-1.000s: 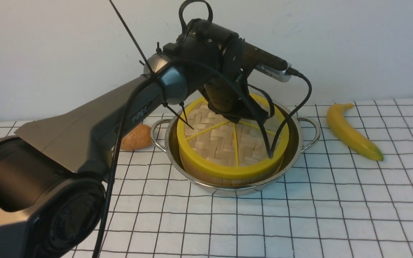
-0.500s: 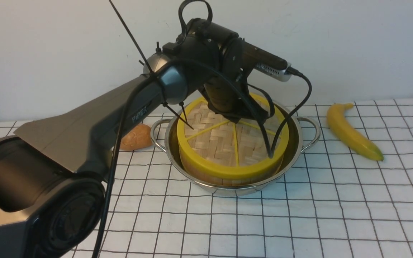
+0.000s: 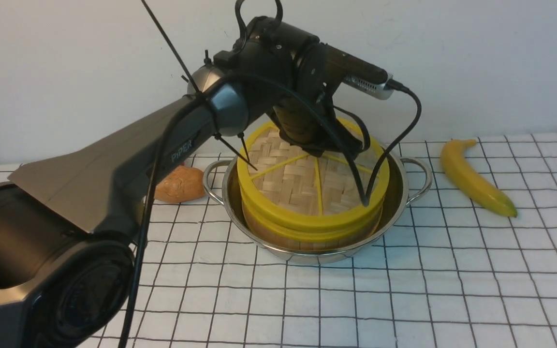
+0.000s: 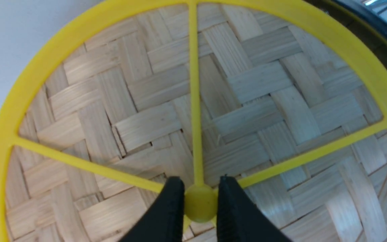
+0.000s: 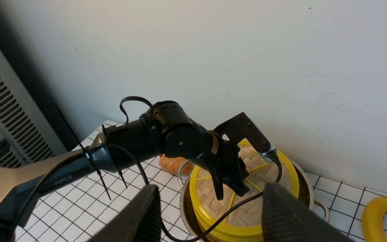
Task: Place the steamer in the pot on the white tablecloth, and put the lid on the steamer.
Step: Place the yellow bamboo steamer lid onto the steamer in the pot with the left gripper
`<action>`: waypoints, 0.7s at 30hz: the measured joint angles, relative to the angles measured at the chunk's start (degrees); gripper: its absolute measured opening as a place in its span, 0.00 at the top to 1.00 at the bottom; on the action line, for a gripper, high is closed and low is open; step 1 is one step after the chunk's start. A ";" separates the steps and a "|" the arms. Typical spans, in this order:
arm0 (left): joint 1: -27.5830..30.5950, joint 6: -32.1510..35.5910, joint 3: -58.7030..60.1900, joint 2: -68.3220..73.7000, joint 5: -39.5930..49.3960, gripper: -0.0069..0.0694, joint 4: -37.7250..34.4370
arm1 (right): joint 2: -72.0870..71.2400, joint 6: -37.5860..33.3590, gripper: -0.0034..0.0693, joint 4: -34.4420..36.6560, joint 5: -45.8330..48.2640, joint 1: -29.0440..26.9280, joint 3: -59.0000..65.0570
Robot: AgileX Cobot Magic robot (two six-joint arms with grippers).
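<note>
Lid point(image 3: 307, 193) stage, tabletop's point(image 3: 404, 299) far edge
Steamer point(image 3: 283, 239) in pot point(image 3: 399, 193); left hand point(image 4: 198, 188) clamped on lid's centre, atop steamer; release remains. Right hand point(image 5: 210, 205) apart.

Three cameras, one pot point(image 3: 397, 198): front and both wrist views converge.

The front camera sits between the arms, facing forward and down over the white tablecloth point(image 3: 404, 299) toward the wall; the left arm point(image 3: 114, 159) crowds in from 8 o'clock, and a banana point(image 3: 474, 176) lies at 3 o'clock of the pot. The left wrist camera looks past the left end effector point(image 4: 200, 188) at the lid point(image 4: 247, 84) from very close, weave filling the frame. The right wrist camera, high and well back, looks down past the right end effector point(image 5: 211, 188) at arm, lid, pot and banana, all shared with the front view.
</note>
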 joint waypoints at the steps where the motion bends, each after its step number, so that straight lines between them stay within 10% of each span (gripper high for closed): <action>1: 0.00 0.00 0.00 0.00 0.00 0.76 0.11 | 0.00 0.00 0.39 0.00 0.00 0.00 0.00; 21: 0.04 0.00 0.00 0.49 0.00 0.76 -1.06 | 0.00 0.00 0.39 0.00 0.00 0.00 0.05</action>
